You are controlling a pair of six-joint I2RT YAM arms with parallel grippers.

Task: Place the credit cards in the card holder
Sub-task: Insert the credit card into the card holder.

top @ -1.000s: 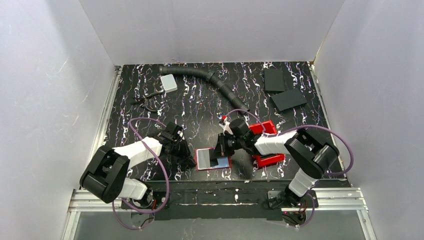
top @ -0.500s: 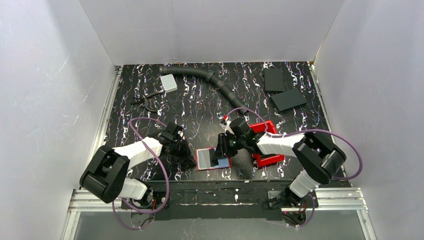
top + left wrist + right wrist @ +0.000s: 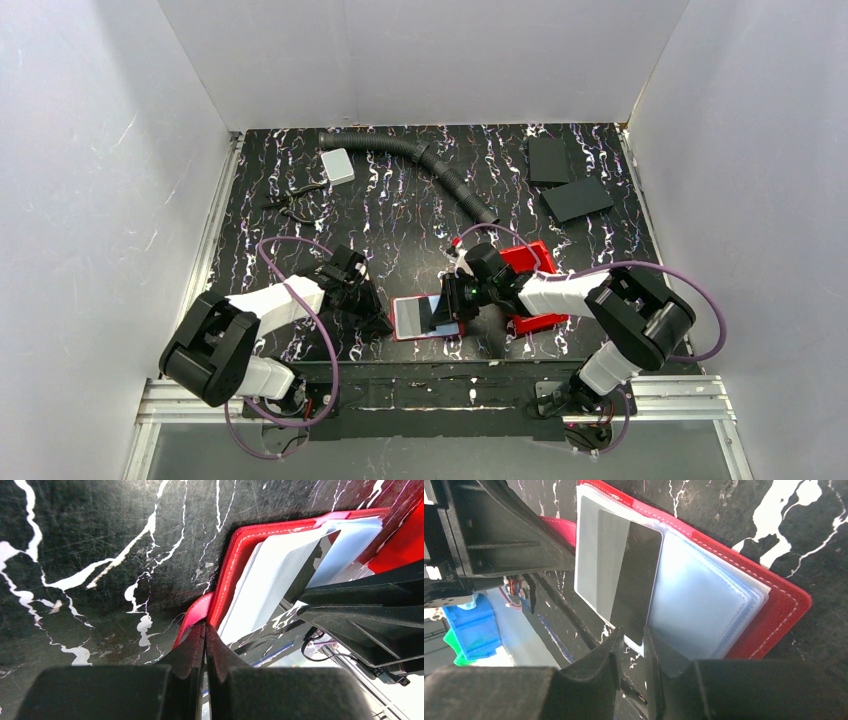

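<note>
Card holder (image 3: 784, 610) open, clamped by left hand (image 3: 205, 630), one credit card (image 3: 624, 575) atop, right hand (image 3: 631, 637) slightly parted

Red bin (image 3: 540, 322) seemingly beside card holder (image 3: 406, 318)

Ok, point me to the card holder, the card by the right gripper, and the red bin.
card holder (image 3: 786, 607), right wrist view, stitched red edge.
card (image 3: 636, 580), right wrist view, middle of its dark face.
red bin (image 3: 528, 256), top view, far wall.
</note>
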